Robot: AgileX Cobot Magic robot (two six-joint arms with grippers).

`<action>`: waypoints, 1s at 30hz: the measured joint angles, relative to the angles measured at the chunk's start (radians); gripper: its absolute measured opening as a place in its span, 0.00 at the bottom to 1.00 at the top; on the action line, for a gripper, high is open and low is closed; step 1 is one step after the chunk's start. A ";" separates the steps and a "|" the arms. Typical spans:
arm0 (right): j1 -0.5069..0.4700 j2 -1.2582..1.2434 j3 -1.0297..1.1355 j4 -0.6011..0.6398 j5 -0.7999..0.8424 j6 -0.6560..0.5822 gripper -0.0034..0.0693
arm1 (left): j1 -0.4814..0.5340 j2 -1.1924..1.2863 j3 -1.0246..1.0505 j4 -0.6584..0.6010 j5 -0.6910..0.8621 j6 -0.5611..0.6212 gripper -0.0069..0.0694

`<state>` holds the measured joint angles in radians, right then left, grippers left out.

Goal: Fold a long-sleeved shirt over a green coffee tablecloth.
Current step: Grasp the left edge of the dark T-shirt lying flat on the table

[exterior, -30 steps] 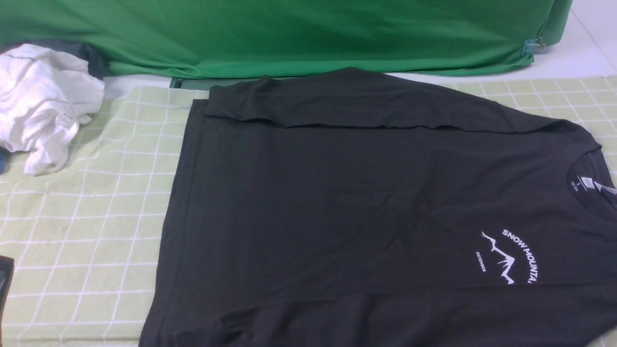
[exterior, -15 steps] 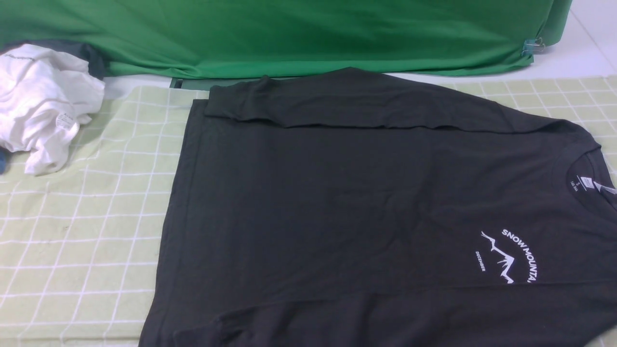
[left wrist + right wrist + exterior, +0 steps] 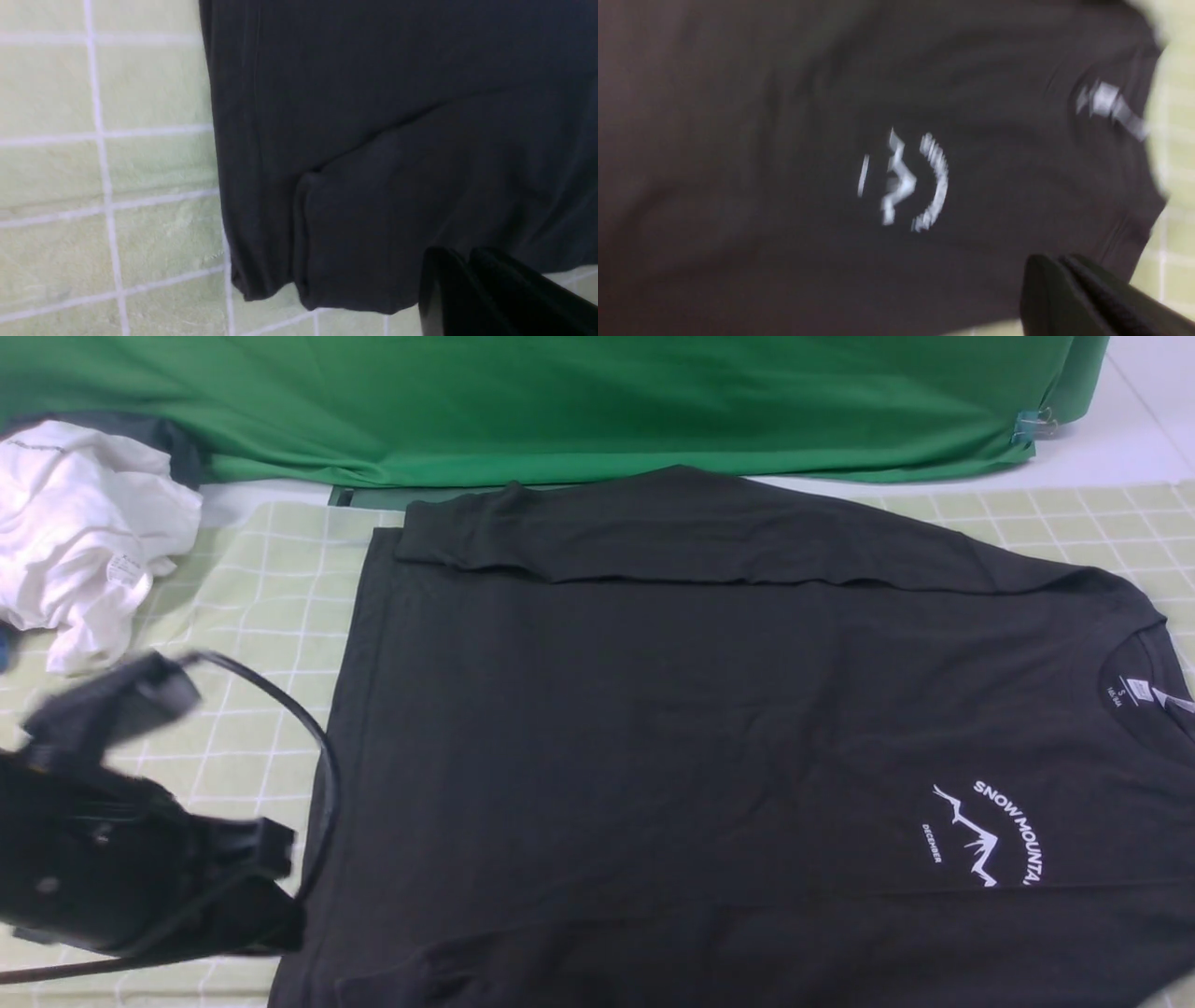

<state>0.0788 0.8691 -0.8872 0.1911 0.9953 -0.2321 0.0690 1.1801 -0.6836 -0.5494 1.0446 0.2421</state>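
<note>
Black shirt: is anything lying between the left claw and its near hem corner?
Nothing visible does. The left claw is at the long-sleeved shirt's near edge, beside that corner; only the shirt itself and green coffee tablecloth lie around it.

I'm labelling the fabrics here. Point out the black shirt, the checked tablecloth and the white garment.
black shirt (image 3: 653, 728), front view, middle of its body.
checked tablecloth (image 3: 252, 579), front view, bare patch beside the shirt.
white garment (image 3: 84, 532), front view, middle of the heap.

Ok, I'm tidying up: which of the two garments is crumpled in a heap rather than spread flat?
The white garment at the far left, bunched up; the black long-sleeved shirt lies spread flat on the green coffee tablecloth.
</note>
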 joint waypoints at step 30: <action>0.000 0.115 0.000 0.002 -0.020 0.013 0.16 | -0.257 0.305 0.016 0.150 -0.234 -0.090 0.58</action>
<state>0.0788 0.9837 -0.8872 0.1933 0.9749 -0.2189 -0.1882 1.4846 -0.6672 -0.3997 0.8107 0.1521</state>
